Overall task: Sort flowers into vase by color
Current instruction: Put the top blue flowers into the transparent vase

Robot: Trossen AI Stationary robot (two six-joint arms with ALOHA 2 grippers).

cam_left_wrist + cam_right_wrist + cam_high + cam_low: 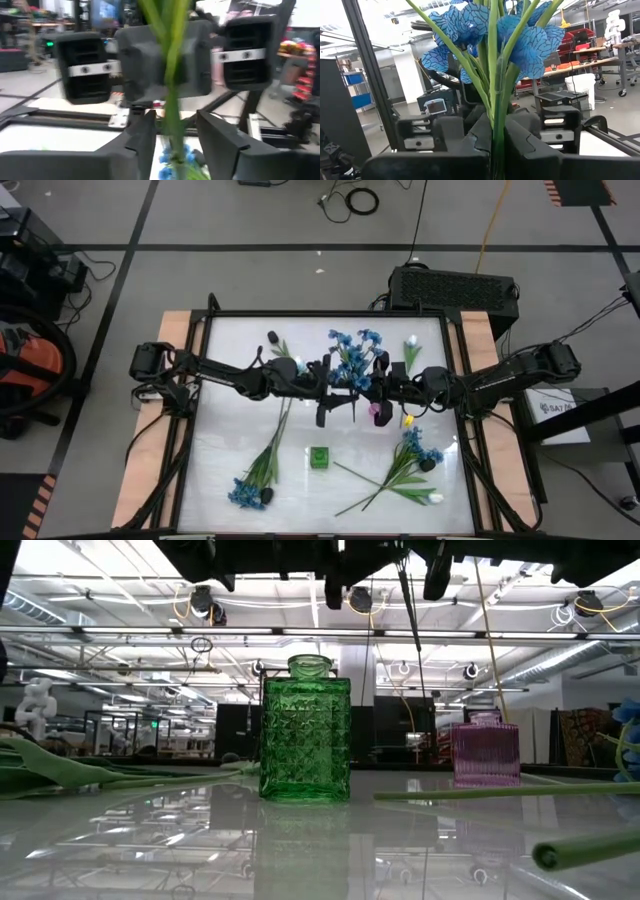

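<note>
A bunch of blue blossoms (352, 352) on green stems is up in the air at the table's middle, between both grippers. My right gripper (388, 388) (497, 142) is shut on its stems, with the blossoms (470, 25) rising past the fingers. My left gripper (330, 385) (175, 137) faces it, open, with a finger on either side of a green stem (172, 95) and not touching it. The green vase (319, 458) (305, 730) and the pink vase (378, 412) (486, 750) stand upright on the table. My right gripper pinches the bundled green stems (496, 117) of the blue flower between its two fingers, a little below the blossoms. The fingers come level from the table's right and lie across the stems. The flower is lifted clear of the table, blossoms toward the far edge.
More flowers lie flat on the table: a bunch with blue blossoms (250, 490) near left, a dark tulip (272, 337) far left, a white tulip (410, 343) far right, and a blue bunch (418, 448) with a white tulip (435, 498) near right. Stems (470, 793) lie close to the vases.
</note>
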